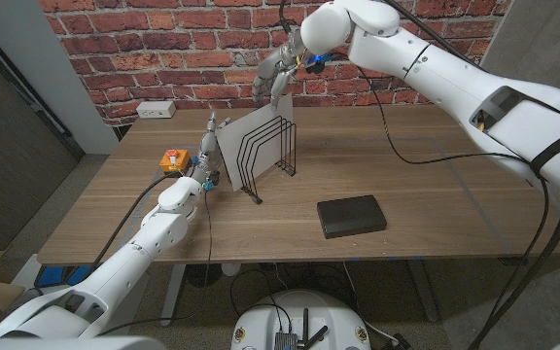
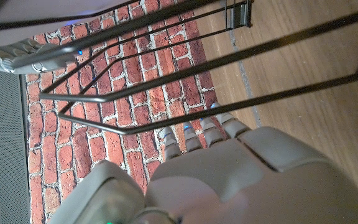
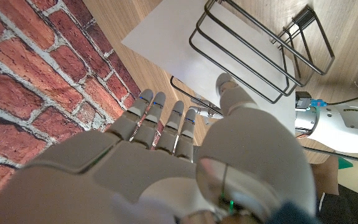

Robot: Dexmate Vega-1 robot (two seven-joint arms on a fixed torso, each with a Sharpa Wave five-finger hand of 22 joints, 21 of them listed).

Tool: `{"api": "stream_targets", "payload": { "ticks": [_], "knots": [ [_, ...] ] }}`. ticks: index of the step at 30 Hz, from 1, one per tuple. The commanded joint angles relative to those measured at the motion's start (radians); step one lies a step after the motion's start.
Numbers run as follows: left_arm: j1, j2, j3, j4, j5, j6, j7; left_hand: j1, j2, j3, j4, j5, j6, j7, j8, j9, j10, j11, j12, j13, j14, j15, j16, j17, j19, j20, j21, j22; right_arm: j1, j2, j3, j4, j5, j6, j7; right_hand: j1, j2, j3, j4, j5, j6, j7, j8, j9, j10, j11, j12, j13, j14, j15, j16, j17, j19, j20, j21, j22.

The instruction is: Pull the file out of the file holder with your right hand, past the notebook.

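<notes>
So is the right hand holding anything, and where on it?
The right hand holds nothing; it is part open by the white file's top edge, above the file holder.

Right hand (image 1: 278,70) not gripping file (image 1: 236,146).

- The right arm is stretched far forward over the table, and the right hand (image 1: 278,70) is held high with its fingers pointed downward.
- In the right wrist view the right hand's fingers (image 3: 166,121) are seen extended side by side, the thumb set apart.
- The left arm is reached forward low, the left hand (image 1: 206,156) raised upright, fingers (image 2: 194,134) extended together.
</notes>
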Motion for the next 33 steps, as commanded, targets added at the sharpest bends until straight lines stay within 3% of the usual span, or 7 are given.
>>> {"api": "stream_targets", "payload": {
  "ticks": [1,14,16,24,33],
  "knots": [
    [0.0,0.001,0.0,-0.001,0.0,0.001,0.0,0.0,0.007,0.001,0.004,0.006,-0.001,-0.009,0.006,0.005,0.002,-0.005,0.007,0.005,0.007,-0.001,0.006,0.002,0.006,0.001,0.006,0.005,0.012,0.018,-0.026,0.039,-0.017,0.017,-0.007,0.013,-0.011,-0.017,0.0,-0.013,0.026,0.0,0.009,0.005,0.03,0.001,0.01,0.003,0.031,-0.142,0.017,0.006,0.028,-0.004,0.006,0.003],
    [0.0,0.001,0.0,-0.002,0.0,0.0,0.0,0.0,0.007,0.001,0.004,0.006,-0.001,-0.009,0.006,0.005,0.002,-0.005,0.007,0.005,0.007,-0.002,0.006,0.002,0.006,0.001,0.006,0.005,-0.008,0.008,-0.036,0.025,-0.073,0.038,-0.063,0.077,-0.043,-0.05,-0.005,-0.072,0.108,-0.038,0.031,0.006,0.118,-0.027,0.014,0.006,0.113,-0.174,0.063,0.021,0.108,-0.046,0.012,0.004],
    [0.0,0.001,0.0,-0.002,0.0,0.0,0.0,0.0,0.007,0.001,0.004,0.006,-0.001,-0.009,0.006,0.005,0.003,-0.004,0.007,0.005,0.007,-0.001,0.006,0.002,0.006,0.001,0.006,0.005,-0.011,0.008,-0.036,0.026,-0.077,0.042,-0.067,0.094,-0.045,-0.055,-0.004,-0.074,0.125,-0.039,0.036,0.006,0.134,-0.049,0.014,0.006,0.124,-0.176,0.07,0.024,0.119,-0.054,0.011,0.004],
    [0.001,-0.001,0.001,-0.001,0.001,-0.001,0.001,0.0,0.007,0.001,0.004,0.006,0.0,-0.009,0.006,0.005,0.002,-0.005,0.007,0.005,0.007,-0.002,0.006,0.002,0.007,0.0,0.006,0.005,-0.024,0.003,-0.038,0.018,-0.116,0.053,-0.102,0.125,-0.067,-0.086,0.003,-0.06,0.191,-0.068,0.05,0.006,0.203,-0.082,0.018,0.007,0.176,-0.187,0.097,0.035,0.158,-0.082,0.008,0.004],
    [0.0,-0.001,0.001,0.0,0.001,-0.001,0.001,0.0,0.008,0.001,0.004,0.006,0.0,-0.009,0.006,0.005,0.003,-0.008,0.007,0.006,0.007,-0.002,0.006,0.002,0.006,0.0,0.006,0.005,-0.055,-0.014,-0.023,-0.009,-0.154,0.058,-0.158,0.186,-0.067,-0.109,0.008,-0.037,0.264,-0.078,0.074,0.012,0.286,-0.087,0.013,0.01,0.266,-0.193,0.123,0.047,0.2,-0.11,0.004,0.006]
  ]
}}
